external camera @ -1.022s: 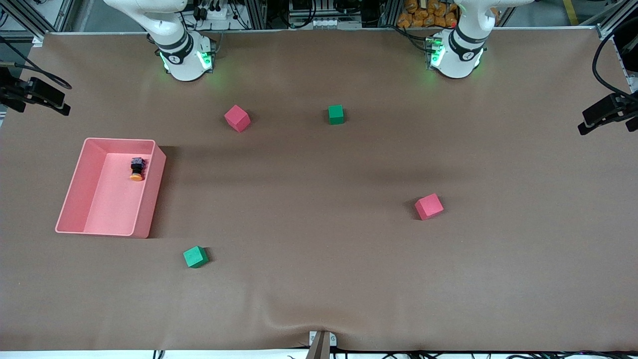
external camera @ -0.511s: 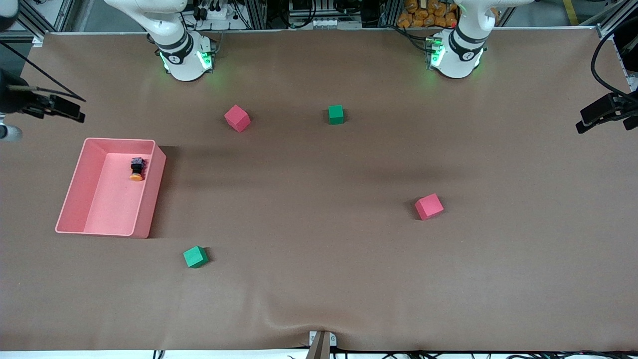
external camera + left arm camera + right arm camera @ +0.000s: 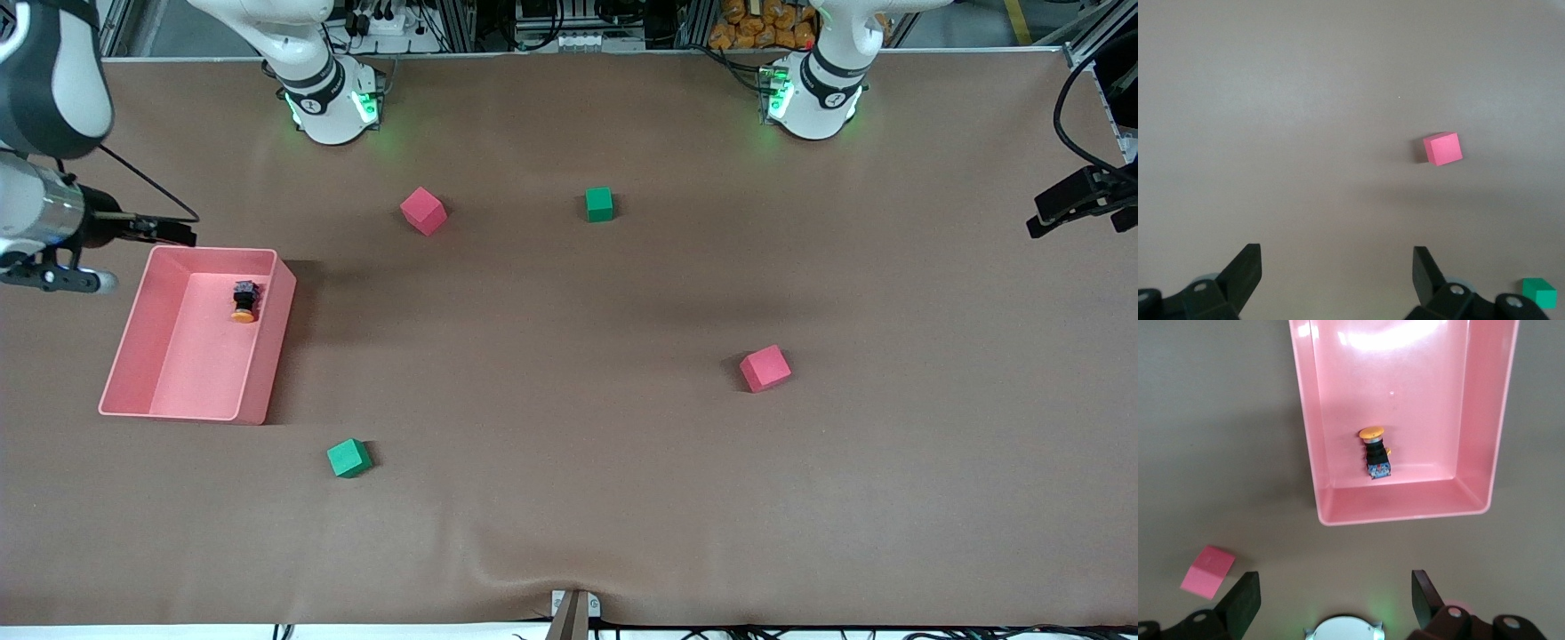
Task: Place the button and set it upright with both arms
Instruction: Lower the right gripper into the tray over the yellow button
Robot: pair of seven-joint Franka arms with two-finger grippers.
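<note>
The button [image 3: 244, 300] lies on its side in the pink bin [image 3: 213, 252], orange cap toward the front camera, black body toward the bases. The right wrist view shows the same button [image 3: 1375, 452] close to one end wall of the bin [image 3: 1405, 513]. My right gripper [image 3: 1336, 580] is open and empty, high over the bare table beside that end wall. The right arm's wrist [image 3: 44, 213] shows at the edge of the front view. My left gripper [image 3: 1337, 257] is open and empty over bare table at the left arm's end.
Two red cubes [image 3: 423, 211] [image 3: 765, 368] and two green cubes [image 3: 599, 204] [image 3: 348, 458] lie scattered on the brown table. The left wrist view shows a red cube [image 3: 1443, 149] and a green cube [image 3: 1539, 293]. The right arm's base [image 3: 1343, 628] is in its wrist view.
The right arm's wrist has swung into the front view from the table's end and now hangs by the bin. The left arm has barely shifted. The button and cubes have not moved.
</note>
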